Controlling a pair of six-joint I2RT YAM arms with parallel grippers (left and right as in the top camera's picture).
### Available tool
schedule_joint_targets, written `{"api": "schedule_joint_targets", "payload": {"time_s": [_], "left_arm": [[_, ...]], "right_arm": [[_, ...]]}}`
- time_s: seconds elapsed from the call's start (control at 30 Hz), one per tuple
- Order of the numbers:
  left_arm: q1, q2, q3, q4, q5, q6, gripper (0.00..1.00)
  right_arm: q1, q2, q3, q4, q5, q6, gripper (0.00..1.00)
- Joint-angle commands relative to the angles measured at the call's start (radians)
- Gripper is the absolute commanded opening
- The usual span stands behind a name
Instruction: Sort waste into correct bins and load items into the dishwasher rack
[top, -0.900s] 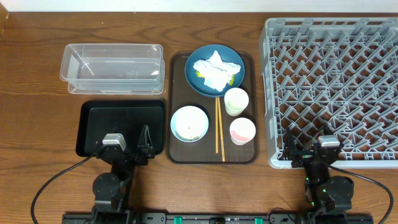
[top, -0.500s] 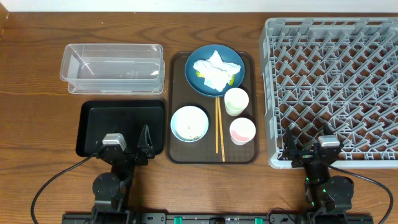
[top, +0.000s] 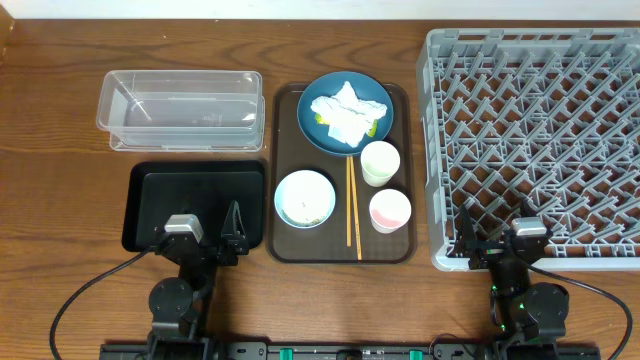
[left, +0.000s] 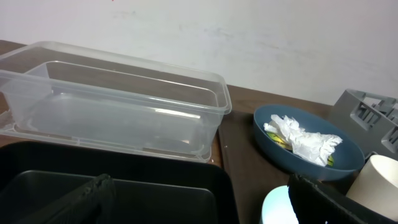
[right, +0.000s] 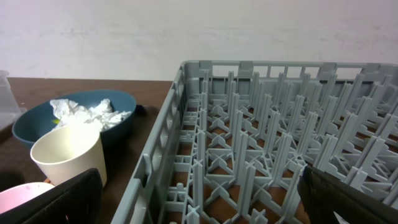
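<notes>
Nothing had been started. Both arms were parked at the near edge of the counter (top: 60, 200), and against the frames just before, no arm or object had shifted.

The left tool (top: 200, 232) hung over the near rim of the black tray (top: 190, 190), its fingers spread wide and holding nothing. The right tool (top: 497, 240) sat at the near left corner of the dishwasher rack (top: 540, 130), equally spread and empty.

All the task's things lay on the brown serving tray (top: 290, 240). The napkin (top: 347, 110) was on the plate (top: 372, 88) at the far end, with the yellow-green wrapper (top: 320, 120) peeking from under it. Nearer were the bowl (top: 283, 190), the chopsticks (top: 351, 205), the cream cup (top: 380, 162) and the pink cup (top: 390, 211). The clear tub (top: 180, 75) stood empty beyond the black tray.

The step in hand looked like the first waste pick. The left arm would probably need to reach forward past the bowl, descend on the crumpled napkin without snagging the plate rim, and carry it to a bin.
</notes>
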Motion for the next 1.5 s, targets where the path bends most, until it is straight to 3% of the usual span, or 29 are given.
{"api": "schedule_joint_targets", "payload": {"time_s": [0.0,0.57,0.97,1.17,1.47], "left_arm": [[0.006,0.003,-0.008,-0.047,-0.005,0.01,0.91],[0.006,0.003,-0.008,-0.047,-0.004,0.01,0.91],[0.006,0.033,0.064,-0.066,0.012,-0.078,0.92],[0.006,0.214,0.243,-0.223,0.011,-0.077,0.91],[0.006,0.692,0.621,-0.483,0.012,-0.069,0.91]], "right_arm": [[0.005,-0.008,-0.002,-0.002,0.001,-0.008,0.99],[0.005,-0.008,-0.002,0.0,-0.003,-0.003,0.99],[0.004,0.0,0.068,-0.032,0.057,0.019,0.99],[0.005,0.116,0.215,-0.151,0.057,0.019,0.99],[0.005,0.482,0.541,-0.343,0.052,0.019,0.99]]}}
